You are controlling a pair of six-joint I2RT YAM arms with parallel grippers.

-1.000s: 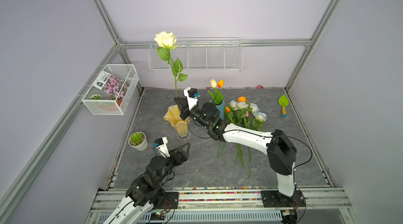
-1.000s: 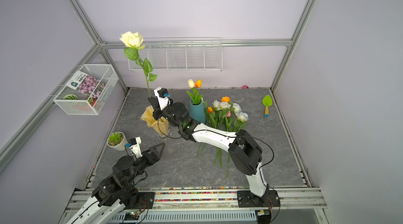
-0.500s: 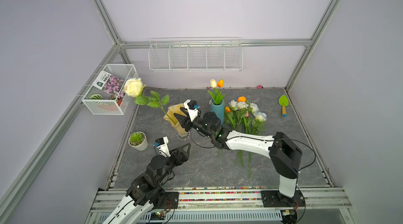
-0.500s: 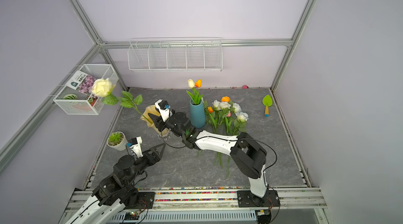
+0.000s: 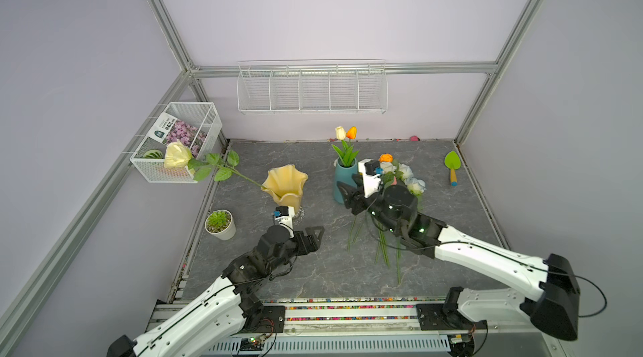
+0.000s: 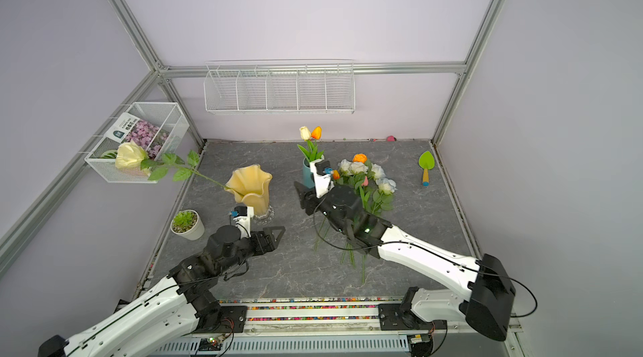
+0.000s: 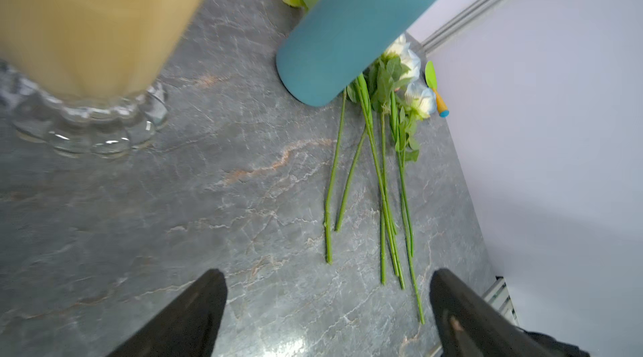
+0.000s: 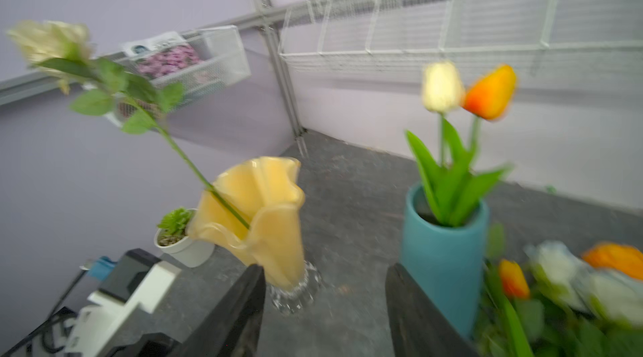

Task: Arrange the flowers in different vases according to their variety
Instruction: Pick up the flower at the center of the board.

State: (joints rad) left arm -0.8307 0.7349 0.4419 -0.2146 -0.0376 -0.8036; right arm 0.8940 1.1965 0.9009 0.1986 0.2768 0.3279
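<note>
While my right claw (image 8: 322, 278) hangs spread and empty close by the teal vase (image 5: 342, 183), the cream rose (image 5: 177, 158) leans out of the amber vase (image 5: 287, 184) against the wire basket (image 5: 163, 174). Left claw (image 7: 327, 278) gapes wide, holding nothing, above the table (image 7: 208, 198). Two tulips (image 5: 351, 132) stand in the teal vase; loose flowers (image 5: 415, 184) lie under my right arm.

A wavy amber-yellow vase (image 5: 285, 186) stands upright, holding one cream rose (image 5: 176, 156) that leans far out over its rim. Nearby, an upright teal vase (image 5: 342, 184) holds two tulips (image 5: 351, 132), cream and orange. Loose flowers (image 5: 405, 171) lie on the table just beside it.
</note>
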